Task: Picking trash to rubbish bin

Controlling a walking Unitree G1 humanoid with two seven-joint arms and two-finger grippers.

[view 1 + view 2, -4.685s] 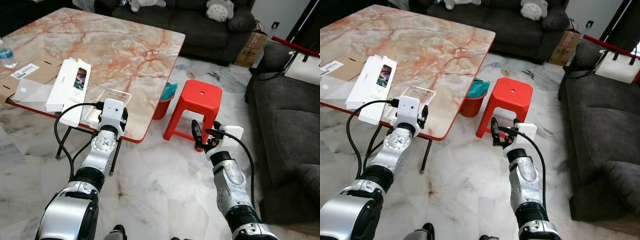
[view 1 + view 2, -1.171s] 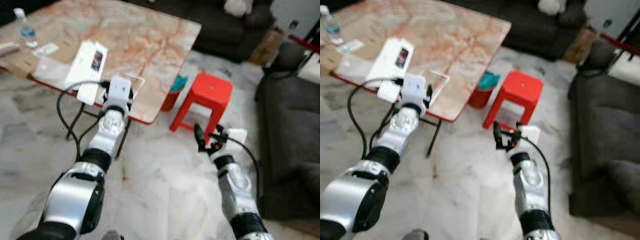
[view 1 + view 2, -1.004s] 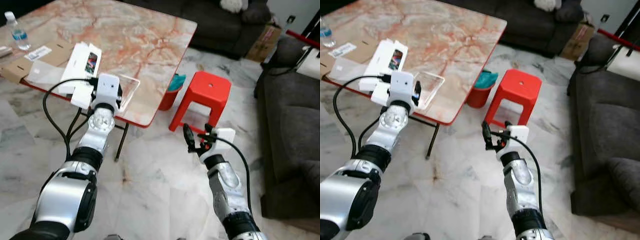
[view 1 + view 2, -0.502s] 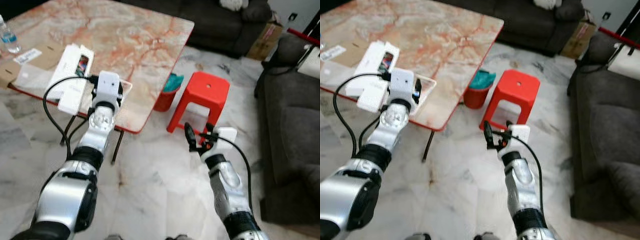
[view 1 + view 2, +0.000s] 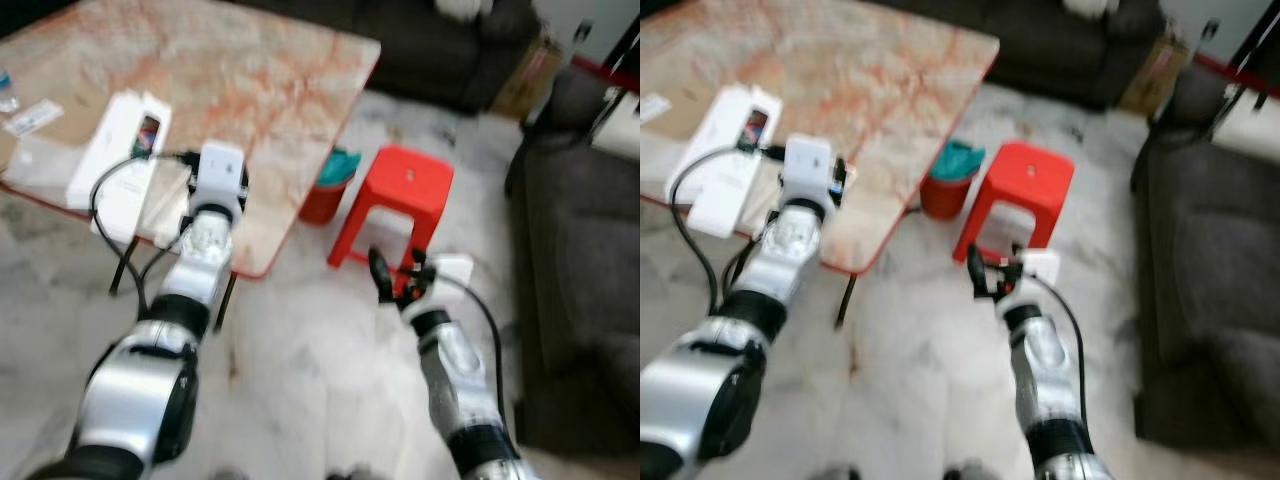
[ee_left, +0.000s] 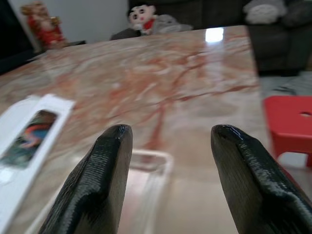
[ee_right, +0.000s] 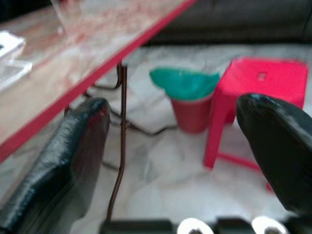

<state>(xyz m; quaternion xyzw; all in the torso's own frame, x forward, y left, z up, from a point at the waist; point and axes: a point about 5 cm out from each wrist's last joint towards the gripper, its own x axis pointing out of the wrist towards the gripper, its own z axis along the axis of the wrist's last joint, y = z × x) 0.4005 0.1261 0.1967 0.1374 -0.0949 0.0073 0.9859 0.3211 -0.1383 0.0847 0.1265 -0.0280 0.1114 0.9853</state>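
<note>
Left pincer [image 6: 168,161] wide open, empty, over the desk [image 5: 260,90] edge just above a clear plastic tray [image 6: 146,168]. Right pincer [image 7: 180,146] open, empty, high over the floor. Red bin [image 5: 945,185] with green liner stands beside the red stool [image 5: 1015,195].

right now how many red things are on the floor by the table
2: a red plastic stool on the marble floor off the table's corner, and a red bin with a green liner between the stool and the table edge. More may sit hidden under the table.
</note>
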